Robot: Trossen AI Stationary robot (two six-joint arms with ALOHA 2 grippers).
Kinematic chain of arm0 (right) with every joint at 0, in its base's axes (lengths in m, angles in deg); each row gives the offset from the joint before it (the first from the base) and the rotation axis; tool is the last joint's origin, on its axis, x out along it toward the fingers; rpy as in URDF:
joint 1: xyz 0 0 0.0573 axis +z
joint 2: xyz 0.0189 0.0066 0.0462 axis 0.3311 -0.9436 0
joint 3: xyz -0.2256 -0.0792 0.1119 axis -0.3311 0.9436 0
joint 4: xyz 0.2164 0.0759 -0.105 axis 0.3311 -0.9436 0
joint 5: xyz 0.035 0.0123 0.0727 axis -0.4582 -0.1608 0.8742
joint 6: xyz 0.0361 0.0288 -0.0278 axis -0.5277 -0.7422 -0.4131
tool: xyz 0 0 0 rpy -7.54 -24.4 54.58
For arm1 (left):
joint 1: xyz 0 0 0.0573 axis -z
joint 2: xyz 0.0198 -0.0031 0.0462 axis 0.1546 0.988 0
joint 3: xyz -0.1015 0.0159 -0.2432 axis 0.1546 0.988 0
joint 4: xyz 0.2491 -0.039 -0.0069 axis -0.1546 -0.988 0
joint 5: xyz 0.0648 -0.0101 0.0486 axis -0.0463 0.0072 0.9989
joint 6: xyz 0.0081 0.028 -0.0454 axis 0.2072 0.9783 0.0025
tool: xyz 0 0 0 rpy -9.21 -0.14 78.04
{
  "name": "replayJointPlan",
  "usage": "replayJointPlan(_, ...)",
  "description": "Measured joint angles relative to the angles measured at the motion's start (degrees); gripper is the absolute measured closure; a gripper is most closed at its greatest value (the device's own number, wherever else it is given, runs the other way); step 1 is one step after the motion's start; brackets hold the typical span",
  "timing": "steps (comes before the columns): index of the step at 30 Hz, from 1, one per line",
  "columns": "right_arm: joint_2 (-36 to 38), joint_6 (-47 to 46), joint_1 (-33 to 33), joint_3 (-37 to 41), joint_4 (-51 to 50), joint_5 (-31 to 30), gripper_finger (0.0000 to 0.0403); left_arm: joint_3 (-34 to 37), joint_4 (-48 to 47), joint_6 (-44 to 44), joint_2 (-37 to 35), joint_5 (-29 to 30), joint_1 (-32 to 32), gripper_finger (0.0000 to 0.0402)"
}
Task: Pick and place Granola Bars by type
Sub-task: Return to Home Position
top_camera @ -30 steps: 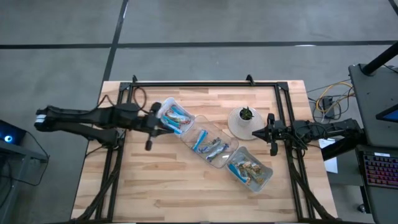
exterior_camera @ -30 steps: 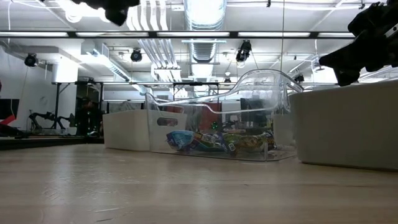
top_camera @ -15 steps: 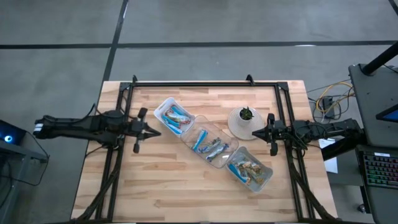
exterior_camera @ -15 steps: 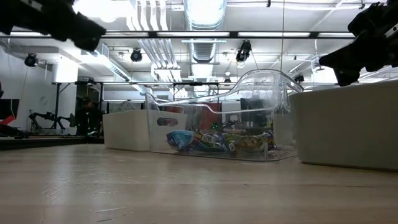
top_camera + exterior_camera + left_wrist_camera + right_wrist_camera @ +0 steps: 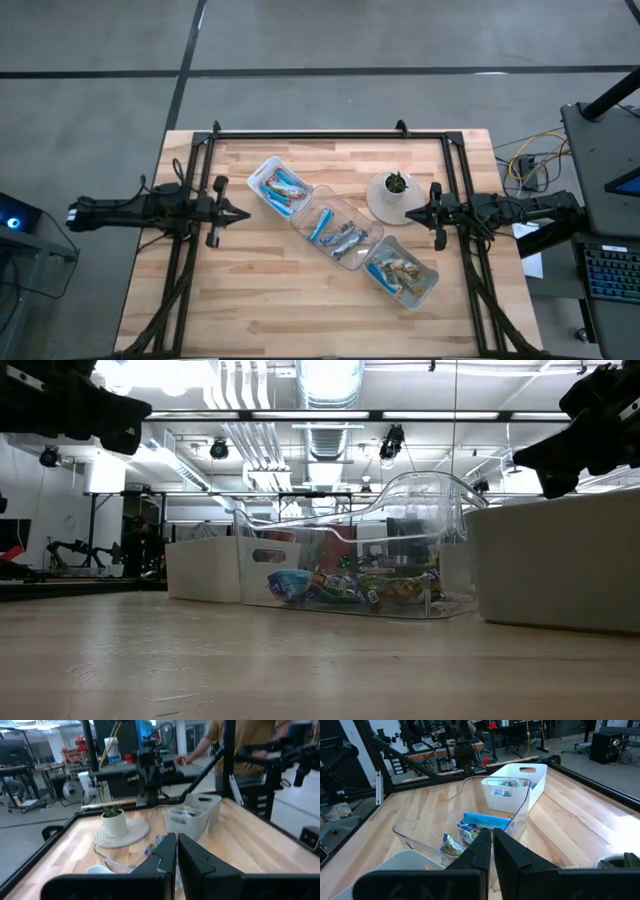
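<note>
Sorting looks done: the granola bars (image 5: pixel 340 238) lie in three bins (image 5: pixel 255 178), none loose on the worktop (image 5: pixel 300 300). Left gripper (image 5: pixel 238 213) and right gripper (image 5: pixel 412 213) hover at opposite sides, jaws pressed together, empty.

The granola bars (image 5: pixel 335 236) lie crumpled in three bins, in a slanting row between the two arms' jaws and touched by neither. Bright blue ones (image 5: pixel 283 186) lie in all three, silvery-blue in the middle, and greenish-tan ones (image 5: pixel 402 272) nearest the right jaws.
</note>
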Motion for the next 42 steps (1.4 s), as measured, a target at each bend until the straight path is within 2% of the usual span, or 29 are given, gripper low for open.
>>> replayJointPlan(7, 0.0, 0.0, 0.0, 0.0, 0.0, 0.0, 0.039, 2.7, 6.1, -3.0, -1.6, -4.5, 0.0, 0.0401)
replayJointPlan(11, 0.0, 0.0, 0.0, 0.0, 0.0, 0.0, 0.039, 4.5, 6.1, -3.1, -1.6, -7.1, 0.0, 0.0401)
replayJointPlan(37, 0.0, 0.0, 0.0, 0.0, 0.0, 0.0, 0.039, 11.3, 7.0, -5.1, -8.5, -6.8, 0.0, 0.0401)
replayJointPlan(40, 0.0, 0.0, 0.0, 0.0, 0.0, 0.0, 0.039, 11.3, 6.3, -5.0, -8.6, -4.2, 0.0, 0.0401)
replayJointPlan(42, 0.0, 0.0, 0.0, 0.0, 0.0, 0.0, 0.039, 11.3, 5.7, -4.9, -8.6, -0.5, 0.0, 0.0401)
